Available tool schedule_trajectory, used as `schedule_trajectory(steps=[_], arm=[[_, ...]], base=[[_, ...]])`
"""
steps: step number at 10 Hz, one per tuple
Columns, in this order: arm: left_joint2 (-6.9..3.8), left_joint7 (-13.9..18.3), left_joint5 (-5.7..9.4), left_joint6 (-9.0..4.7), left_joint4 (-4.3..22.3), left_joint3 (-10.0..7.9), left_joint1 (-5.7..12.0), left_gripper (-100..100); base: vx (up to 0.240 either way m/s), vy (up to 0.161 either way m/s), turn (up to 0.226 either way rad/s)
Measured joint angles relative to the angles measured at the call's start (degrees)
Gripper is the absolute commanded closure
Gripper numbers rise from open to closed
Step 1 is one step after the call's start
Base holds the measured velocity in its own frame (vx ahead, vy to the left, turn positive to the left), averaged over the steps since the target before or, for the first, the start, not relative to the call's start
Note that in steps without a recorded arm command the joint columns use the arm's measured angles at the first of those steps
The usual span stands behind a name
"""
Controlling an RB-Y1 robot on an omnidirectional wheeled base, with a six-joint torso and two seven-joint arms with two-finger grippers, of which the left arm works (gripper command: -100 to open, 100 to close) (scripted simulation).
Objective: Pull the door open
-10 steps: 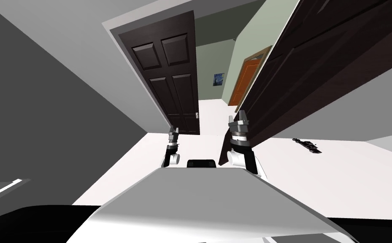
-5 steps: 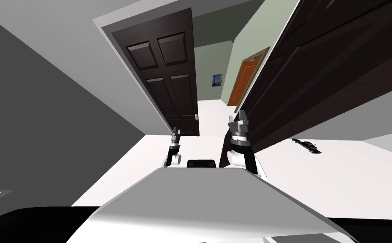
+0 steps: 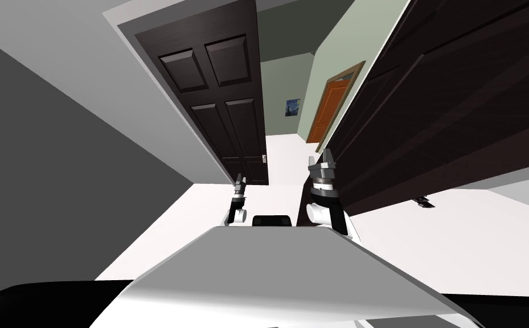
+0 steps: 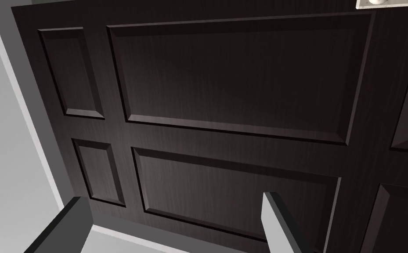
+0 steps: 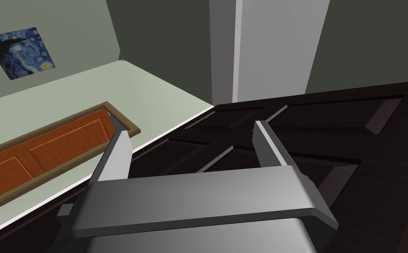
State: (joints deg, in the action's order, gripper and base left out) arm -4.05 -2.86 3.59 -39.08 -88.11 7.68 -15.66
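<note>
The near door [image 3: 439, 102] stands swung out on my right, its tall dark face running right alongside the right hand [image 3: 321, 158]. From the wrist, that right hand [image 5: 189, 131] is spread wide with nothing between its fingers [image 5: 117, 153], and the door's panels [image 5: 352, 131] lie just beyond them; I cannot tell if they touch. The left hand [image 3: 238, 180] is up too, open and empty [image 4: 171, 197], facing the far door [image 4: 233, 79] with its handle plate [image 4: 391, 3] well apart. Against a second ago, the near door's lower edge now covers most of the small dark thing [image 3: 424, 201] on the floor [image 3: 456, 239], and the far door [image 3: 223, 102] looms larger as I move
</note>
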Motion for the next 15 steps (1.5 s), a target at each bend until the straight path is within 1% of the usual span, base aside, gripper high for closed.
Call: schedule_trajectory(steps=[3, 4, 6, 7, 9, 12, 15], arm=[[0.0, -0.6, 0.63, -0.56, 3.7, 0.41, 0.92, -100], [0.27, -0.9, 0.79, -0.55, 4.9, 0.56, 1.52, -100], [0.44, -1.4, 1.16, -0.85, 7.4, 0.89, 2.18, -100], [0.69, -1.7, 1.3, -0.91, 8.5, 1.07, 2.54, -100], [1.02, -2.3, 1.6, -0.98, 10.3, 1.48, 2.86, -100], [1.2, -2.8, 2.19, -1.57, 14.1, 1.83, 4.0, -100], [1.9, -3.6, 2.6, -1.95, 17.1, 2.37, 4.69, -100]], base=[[0.092, -0.007, -0.019], [0.086, -0.006, -0.021], [0.084, -0.001, -0.017], [0.076, 0.002, -0.009], [0.085, -0.004, -0.014], [0.086, 0.002, -0.01], [0.093, 0.002, -0.002]])
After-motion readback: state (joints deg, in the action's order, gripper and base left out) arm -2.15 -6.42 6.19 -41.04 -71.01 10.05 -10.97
